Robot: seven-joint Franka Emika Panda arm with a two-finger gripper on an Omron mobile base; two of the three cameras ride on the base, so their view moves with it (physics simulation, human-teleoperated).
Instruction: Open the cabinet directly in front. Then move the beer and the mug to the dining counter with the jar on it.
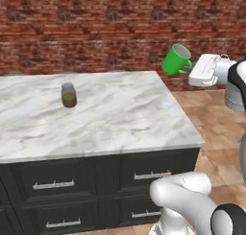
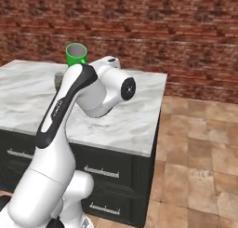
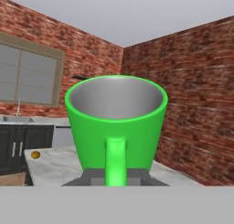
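while the tool (image 1: 191,69) grips one mug (image 1: 176,59), one jar (image 1: 68,95) tops the dining counter (image 1: 125,114).

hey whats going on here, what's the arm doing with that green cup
The robot arm's gripper holds the green mug by its handle side, in the air past the far right corner of the marble dining counter. The mug is tilted, not yet set down. The jar stands on the counter's left part.

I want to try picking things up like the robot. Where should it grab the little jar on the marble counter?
Probably around the jar's round glass body, just under the greyish lid, coming from above or the near side. It stands upright, on the dining counter, with no handle. The claw holds the mug by its handle now.
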